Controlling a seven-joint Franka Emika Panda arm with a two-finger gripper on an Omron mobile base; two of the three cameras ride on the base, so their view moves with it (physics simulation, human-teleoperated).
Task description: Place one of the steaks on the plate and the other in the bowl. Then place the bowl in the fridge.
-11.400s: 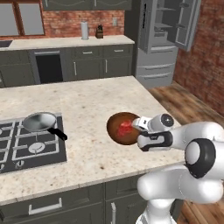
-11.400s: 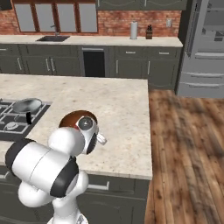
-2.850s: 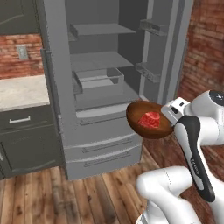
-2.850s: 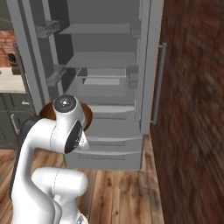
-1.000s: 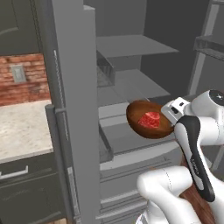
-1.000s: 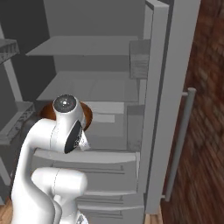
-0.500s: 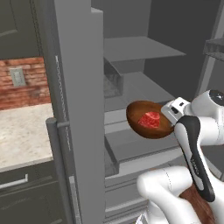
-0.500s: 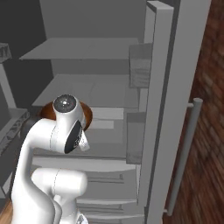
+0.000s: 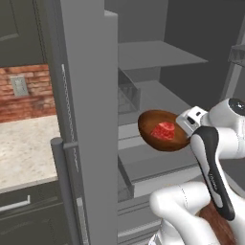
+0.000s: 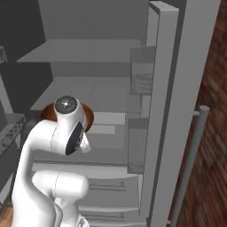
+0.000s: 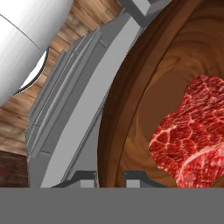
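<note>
The jaws are clamped on the rim of the bowl (image 11: pixel 131 109), gripper (image 11: pixel 110 175) holding it with a steak (image 9: pixel 163 130) inside. The fridge (image 9: pixel 143 95) interior looms nearer than a moment ago, so the base is closing in and shelf placement looks next.

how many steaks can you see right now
1. The steak lies inside the bowl that the gripper holds in front of the open fridge. Another may be out of view.
</note>
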